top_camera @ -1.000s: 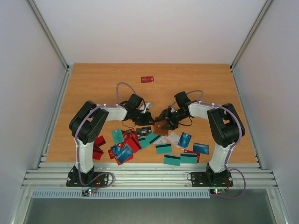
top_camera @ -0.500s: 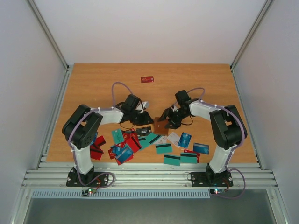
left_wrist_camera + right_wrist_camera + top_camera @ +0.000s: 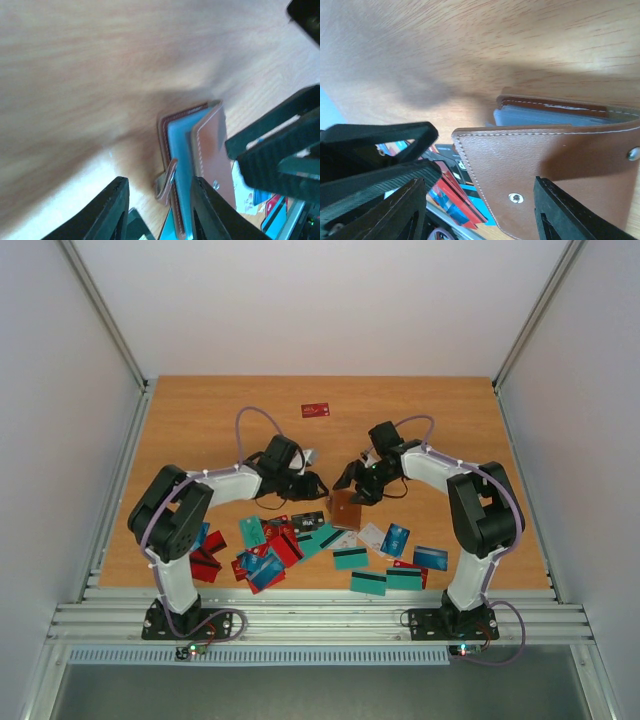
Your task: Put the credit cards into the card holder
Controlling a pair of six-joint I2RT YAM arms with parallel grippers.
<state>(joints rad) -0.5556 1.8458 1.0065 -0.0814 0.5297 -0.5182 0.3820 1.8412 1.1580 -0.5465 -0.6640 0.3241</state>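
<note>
The brown card holder (image 3: 345, 510) lies half open mid-table, between both grippers. In the left wrist view the card holder (image 3: 212, 155) shows a blue inside and a loose strap. My left gripper (image 3: 160, 210) is open, its jaws apart on either side of that strap and the holder's near edge. My right gripper (image 3: 480, 215) is open and wide, with the holder's snap flap (image 3: 520, 170) between its jaws. The left gripper (image 3: 315, 485) and right gripper (image 3: 355, 488) nearly meet over the holder. The credit cards (image 3: 270, 550), teal, red, blue and black, lie scattered in front.
One red card (image 3: 315, 410) lies alone at the far middle of the table. More teal cards (image 3: 385, 580) lie near the right arm's base. Red and black cards (image 3: 452, 192) show beside the holder. White walls close the table's sides and back.
My left gripper's jaws have spread apart. Both wrists have shifted slightly farther from the bases. The card holder stays in place.
</note>
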